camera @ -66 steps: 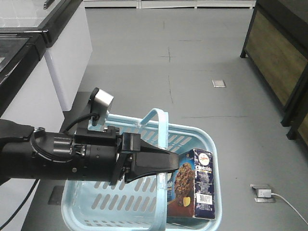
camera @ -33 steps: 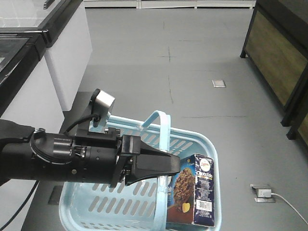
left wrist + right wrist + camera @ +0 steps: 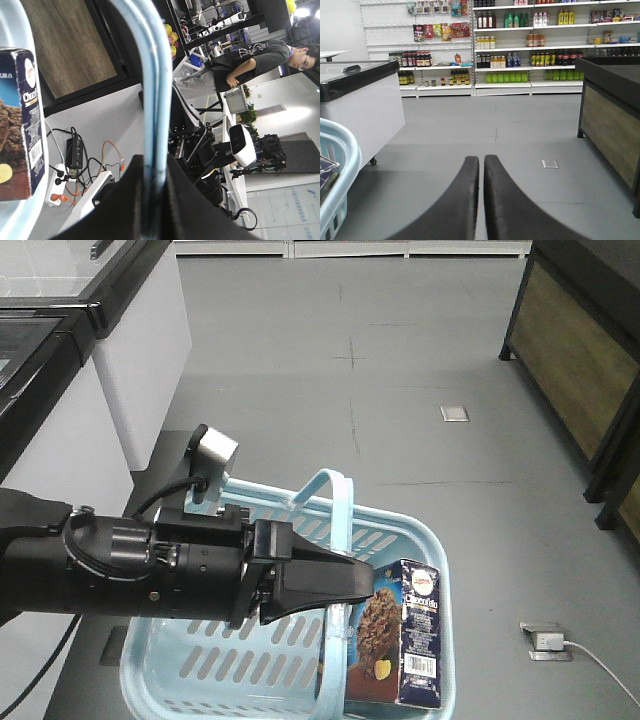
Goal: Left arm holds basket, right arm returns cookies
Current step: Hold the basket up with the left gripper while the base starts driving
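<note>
The left gripper (image 3: 360,582) is clamped on the basket's handle (image 3: 338,502), lower centre. The cookies (image 3: 408,645) stand upright inside the basket (image 3: 180,670), just right of the gripper's tip. The right gripper (image 3: 481,161) hangs empty, fingers pressed together. Grey floor (image 3: 400,390) lies all round, with a white freezer (image 3: 130,350) upper left and stocked shelves (image 3: 520,45) beyond. The frame's bottom edge cuts off the basket's near side.

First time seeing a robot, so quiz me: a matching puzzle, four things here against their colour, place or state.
1 basket
2 cookies
3 left gripper
4 right gripper

A shut, holding nothing
B light blue, slotted sides
C dark box standing inside the basket
D shut on the arched handle

Pairs: 1-B, 2-C, 3-D, 4-A
</note>
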`<state>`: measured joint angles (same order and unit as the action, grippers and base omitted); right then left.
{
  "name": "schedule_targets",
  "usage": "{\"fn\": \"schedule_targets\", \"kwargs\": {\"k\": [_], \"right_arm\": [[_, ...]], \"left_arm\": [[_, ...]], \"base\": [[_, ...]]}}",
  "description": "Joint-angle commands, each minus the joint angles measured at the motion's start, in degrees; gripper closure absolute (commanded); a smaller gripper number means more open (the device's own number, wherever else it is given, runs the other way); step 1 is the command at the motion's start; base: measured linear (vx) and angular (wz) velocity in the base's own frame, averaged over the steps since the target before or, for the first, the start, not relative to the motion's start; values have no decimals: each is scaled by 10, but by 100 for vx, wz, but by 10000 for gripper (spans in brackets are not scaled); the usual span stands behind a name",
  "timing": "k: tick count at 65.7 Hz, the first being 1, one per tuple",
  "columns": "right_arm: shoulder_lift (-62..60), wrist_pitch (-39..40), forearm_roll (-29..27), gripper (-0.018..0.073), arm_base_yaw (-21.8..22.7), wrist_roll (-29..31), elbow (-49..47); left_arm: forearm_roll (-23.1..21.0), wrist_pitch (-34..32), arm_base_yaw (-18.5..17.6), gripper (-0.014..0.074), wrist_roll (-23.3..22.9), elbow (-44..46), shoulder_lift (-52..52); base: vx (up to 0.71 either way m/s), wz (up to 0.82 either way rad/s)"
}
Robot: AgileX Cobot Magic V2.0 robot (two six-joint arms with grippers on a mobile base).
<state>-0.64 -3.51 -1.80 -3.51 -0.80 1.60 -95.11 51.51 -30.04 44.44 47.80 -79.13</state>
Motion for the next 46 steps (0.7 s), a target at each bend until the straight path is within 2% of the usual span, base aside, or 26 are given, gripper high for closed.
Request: {"fn": "schedule_targets", "kwargs": {"k": [1, 46], "right_arm": [[-7, 40, 4, 570, 1, 2, 11], [-7, 40, 4, 570, 1, 2, 11]], "left_arm": [[-68, 28, -3, 599, 12, 21, 18], [-68, 34, -3, 599, 12, 21, 18]], "base": [[0, 0], [2, -1]]}}
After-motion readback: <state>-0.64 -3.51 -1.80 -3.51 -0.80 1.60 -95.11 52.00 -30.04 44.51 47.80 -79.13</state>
